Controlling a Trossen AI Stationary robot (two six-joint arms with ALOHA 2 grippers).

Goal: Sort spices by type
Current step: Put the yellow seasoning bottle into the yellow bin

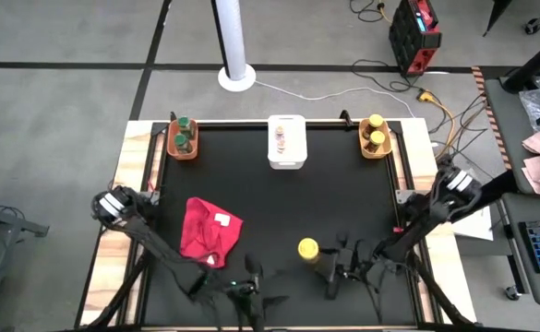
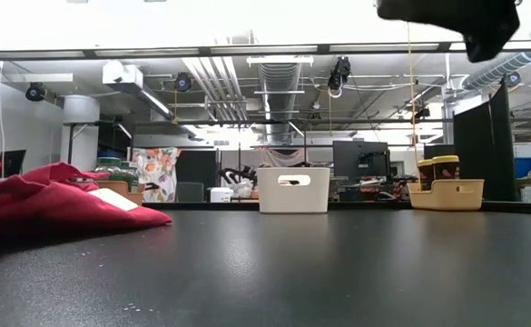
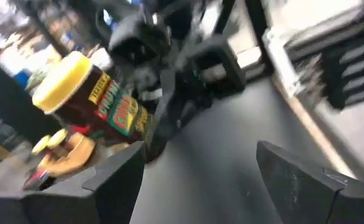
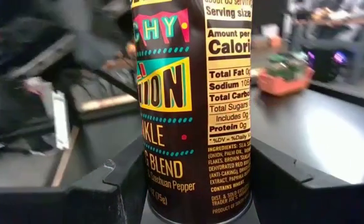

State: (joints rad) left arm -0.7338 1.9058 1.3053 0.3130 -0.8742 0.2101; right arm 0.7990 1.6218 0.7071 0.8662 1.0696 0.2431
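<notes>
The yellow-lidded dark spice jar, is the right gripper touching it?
Touching. In the right wrist view, the yellow-lidded dark spice jar stands between the right gripper's fingers, both pressed against its sides.

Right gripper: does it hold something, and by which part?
The right gripper holds a yellow-lidded spice jar by its lower body, a finger on each side. The left gripper holds nothing.

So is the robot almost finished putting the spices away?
Nearly. Green-lidded jars sit in the left bin, pale ones in the white bin, and yellow-lidded jars in the right bin. The right claw holds one more yellow jar, which looks like the last. The left claw waits, open.
</notes>
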